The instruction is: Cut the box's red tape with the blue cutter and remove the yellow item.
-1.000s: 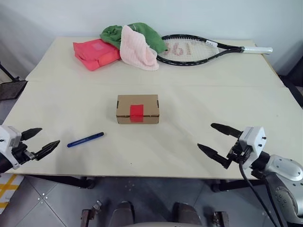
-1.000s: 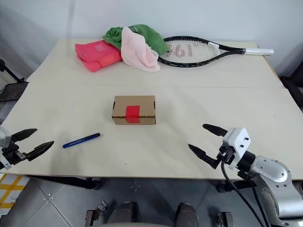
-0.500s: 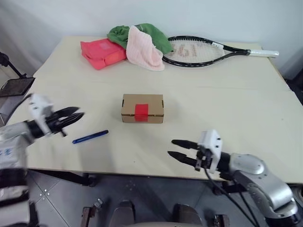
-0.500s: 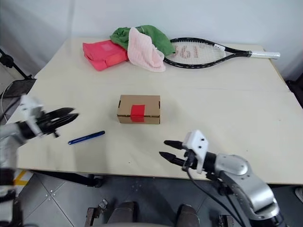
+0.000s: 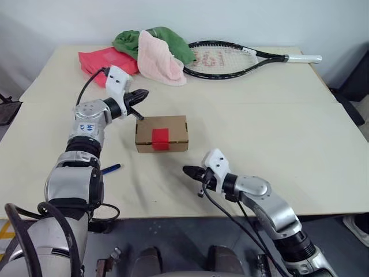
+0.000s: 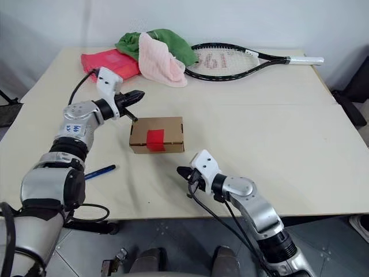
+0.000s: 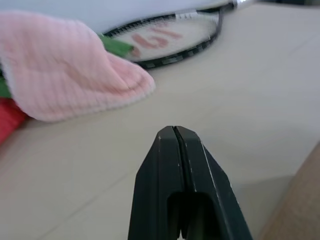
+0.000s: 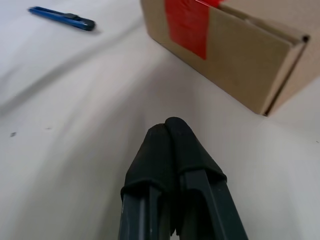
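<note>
The brown box [image 5: 161, 133] stands mid-table with its flaps down. The red tape [image 5: 159, 137] runs over its top and front. Left of the box lies the blue cutter [image 6: 101, 171], partly behind my left arm in the left eye view. My left gripper [image 5: 143, 94] is shut on nothing and hovers just behind the box's back left corner. My right gripper [image 5: 188, 171] is also shut and empty, low over the table in front of the box. Its wrist view has the box [image 8: 240, 65] and the cutter [image 8: 62, 17] ahead. The yellow item is hidden.
At the back of the table lie a red-pink packet [image 5: 95, 59], a green cloth [image 5: 132, 40], a pink cloth [image 5: 154, 60] and a black tennis racket [image 5: 222, 57]. The table's front edge [image 5: 173, 214] runs just under my right arm.
Both grippers have gone from open to shut. My left arm swung up and inward to the box's back left corner. My right arm slid left, in front of the box. The camera view shifted.
</note>
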Robot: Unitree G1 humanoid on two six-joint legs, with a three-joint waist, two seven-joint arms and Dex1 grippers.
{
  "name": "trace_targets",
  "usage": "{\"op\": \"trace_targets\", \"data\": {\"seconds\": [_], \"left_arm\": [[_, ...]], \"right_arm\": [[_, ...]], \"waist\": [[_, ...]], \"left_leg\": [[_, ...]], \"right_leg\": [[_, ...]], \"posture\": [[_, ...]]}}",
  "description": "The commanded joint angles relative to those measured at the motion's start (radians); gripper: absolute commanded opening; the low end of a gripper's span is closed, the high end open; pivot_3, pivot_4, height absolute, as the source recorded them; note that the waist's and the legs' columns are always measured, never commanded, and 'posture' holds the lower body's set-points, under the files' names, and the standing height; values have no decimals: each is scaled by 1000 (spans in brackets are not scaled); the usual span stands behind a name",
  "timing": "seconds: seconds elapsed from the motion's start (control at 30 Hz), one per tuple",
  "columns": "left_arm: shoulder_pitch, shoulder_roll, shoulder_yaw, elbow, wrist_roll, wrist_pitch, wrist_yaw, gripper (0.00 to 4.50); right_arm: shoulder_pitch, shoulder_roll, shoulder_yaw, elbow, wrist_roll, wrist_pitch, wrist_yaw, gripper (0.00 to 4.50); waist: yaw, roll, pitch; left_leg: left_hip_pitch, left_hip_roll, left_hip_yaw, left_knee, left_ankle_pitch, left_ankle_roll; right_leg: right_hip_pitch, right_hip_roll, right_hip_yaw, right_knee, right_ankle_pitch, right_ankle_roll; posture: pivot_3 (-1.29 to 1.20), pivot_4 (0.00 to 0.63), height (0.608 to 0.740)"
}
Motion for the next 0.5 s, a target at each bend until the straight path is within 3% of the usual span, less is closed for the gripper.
{"op": "trace_targets", "data": {"seconds": [0.03, 0.5], "left_arm": [[-26, -8, -29, 26, 50, 11, -13, 0], [-53, 87, -100, 22, 94, 431, -367, 0]], "right_arm": [[-27, 33, 0, 7, -7, -5, -12, 27], [-65, 67, -25, 43, -8, -9, -3, 27]], "waist": [[0, 0, 0], [-3, 0, 0]], "left_leg": [[0, 0, 0, 0, 0, 0], [2, 0, 0, -1, 0, 0]], "right_leg": [[0, 0, 0, 0, 0, 0], [0, 0, 1, 2, 0, 0]], "posture": [[0, 150, 740], [0, 150, 740]]}}
